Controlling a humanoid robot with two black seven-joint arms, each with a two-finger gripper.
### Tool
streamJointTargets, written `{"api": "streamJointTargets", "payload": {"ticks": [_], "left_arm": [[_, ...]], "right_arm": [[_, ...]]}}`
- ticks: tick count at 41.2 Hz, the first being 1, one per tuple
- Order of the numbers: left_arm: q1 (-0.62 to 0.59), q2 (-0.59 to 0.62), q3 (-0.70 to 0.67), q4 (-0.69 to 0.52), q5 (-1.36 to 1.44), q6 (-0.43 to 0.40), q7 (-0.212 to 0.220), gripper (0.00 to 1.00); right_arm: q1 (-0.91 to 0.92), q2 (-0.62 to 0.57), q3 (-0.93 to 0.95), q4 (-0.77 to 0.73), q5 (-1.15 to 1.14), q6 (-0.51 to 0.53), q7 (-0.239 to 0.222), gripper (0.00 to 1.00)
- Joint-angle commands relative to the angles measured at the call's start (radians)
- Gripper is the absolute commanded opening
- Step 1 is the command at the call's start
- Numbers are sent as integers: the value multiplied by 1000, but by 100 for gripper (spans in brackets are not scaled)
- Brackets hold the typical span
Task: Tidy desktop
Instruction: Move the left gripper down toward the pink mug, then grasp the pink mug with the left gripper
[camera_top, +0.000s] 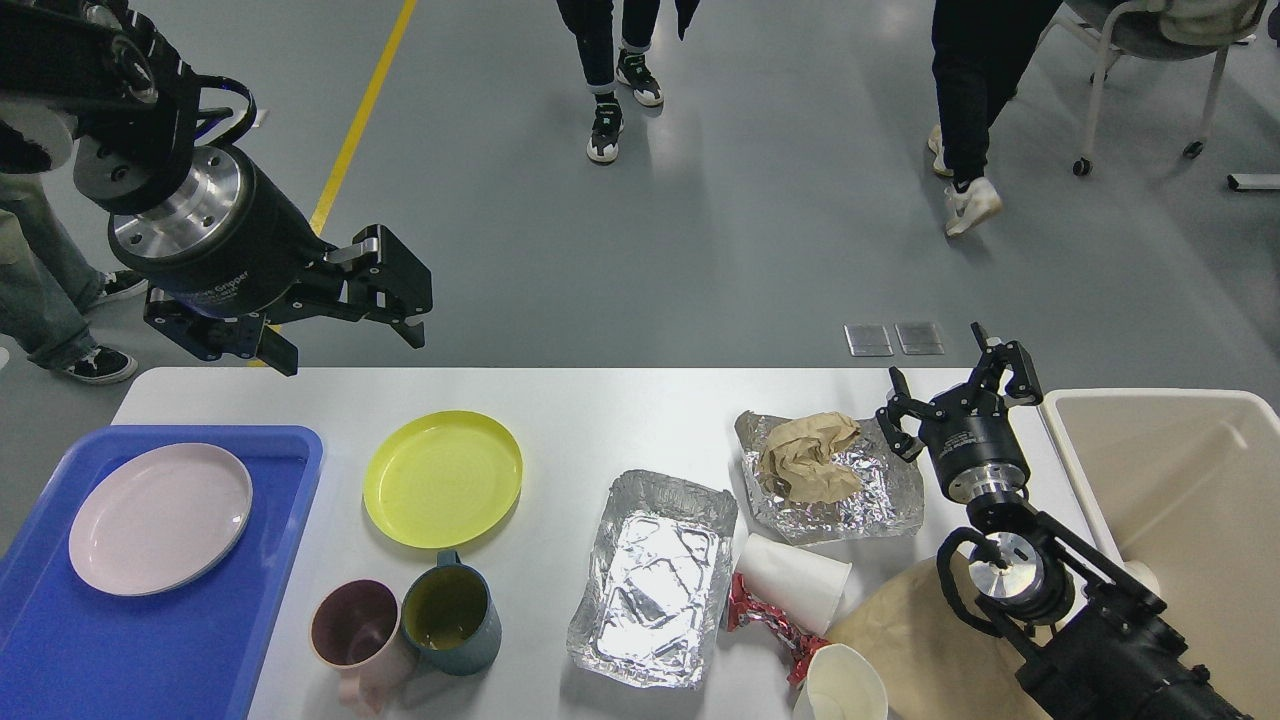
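Observation:
The white desktop (620, 415) carries a yellow plate (442, 478), a mauve mug (348, 632) touching a teal mug (452, 618), an empty foil tray (655, 580), and a foil sheet (870, 495) with crumpled brown paper (805, 460) on it. A white paper cup (795, 580) lies on its side by a red wrapper (762, 625); another cup (842, 688) sits at the front edge. My left gripper (352, 350) hangs open in the air over the table's far left edge, holding nothing. My right gripper (955, 388) stands open just right of the foil sheet, empty.
A blue tray (60, 650) at the front left holds a pale pink plate (160, 518). A beige bin (1200, 480) stands at the right end. A tan paper bag (900, 640) lies under my right arm. People walk on the grey floor beyond the table.

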Motion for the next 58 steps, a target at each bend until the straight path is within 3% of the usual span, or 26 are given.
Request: {"api": "streamJointTargets", "payload": {"ticks": [1, 8, 17, 34, 47, 58], "left_arm": [[37, -4, -4, 13, 3, 18, -3, 97], [77, -3, -23, 26, 5, 9, -31, 97], [166, -12, -24, 21, 17, -11, -8, 96], [594, 50, -95, 38, 221, 302, -8, 96], [885, 171, -197, 177, 397, 362, -8, 93], [977, 168, -219, 228, 408, 412, -6, 92]], "right_arm": [[0, 0, 0, 0, 0, 0, 0, 100], [0, 0, 0, 1, 0, 0, 0, 100], [0, 0, 0, 1, 0, 0, 0, 100], [0, 0, 0, 1, 0, 0, 0, 100], [0, 0, 0, 1, 0, 0, 0, 100], [0, 0, 0, 1, 0, 0, 0, 100]]}}
